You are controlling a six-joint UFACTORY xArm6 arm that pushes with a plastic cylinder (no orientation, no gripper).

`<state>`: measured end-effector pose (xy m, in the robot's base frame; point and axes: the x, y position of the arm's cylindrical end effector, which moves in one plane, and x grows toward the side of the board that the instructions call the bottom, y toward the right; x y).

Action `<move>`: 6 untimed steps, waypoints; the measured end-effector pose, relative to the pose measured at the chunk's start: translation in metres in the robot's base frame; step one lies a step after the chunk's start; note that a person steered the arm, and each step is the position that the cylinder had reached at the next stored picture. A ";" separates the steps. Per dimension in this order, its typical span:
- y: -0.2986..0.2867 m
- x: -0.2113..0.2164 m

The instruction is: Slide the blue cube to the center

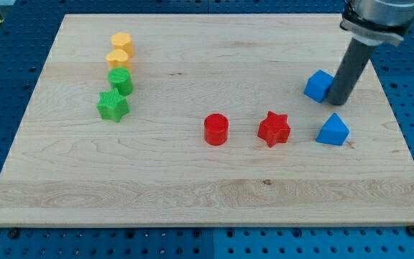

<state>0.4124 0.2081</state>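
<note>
The blue cube (318, 85) sits on the wooden board (192, 180) at the view's right, above the middle height. My tip (336, 101) stands right beside the cube, on its right side, touching or nearly touching it. The dark rod rises from there to the view's top right. A second blue block, wedge-shaped (333, 130), lies below my tip.
A red star (274, 129) and a red cylinder (215, 129) lie near the middle, left of the blue wedge. At the view's left stand two yellow blocks (121, 50), a green cylinder (121, 80) and a green star (113, 106).
</note>
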 end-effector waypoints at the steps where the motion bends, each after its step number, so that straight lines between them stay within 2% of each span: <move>1: 0.012 -0.025; 3: -0.002 -0.039; 6: -0.073 -0.035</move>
<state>0.3773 0.1354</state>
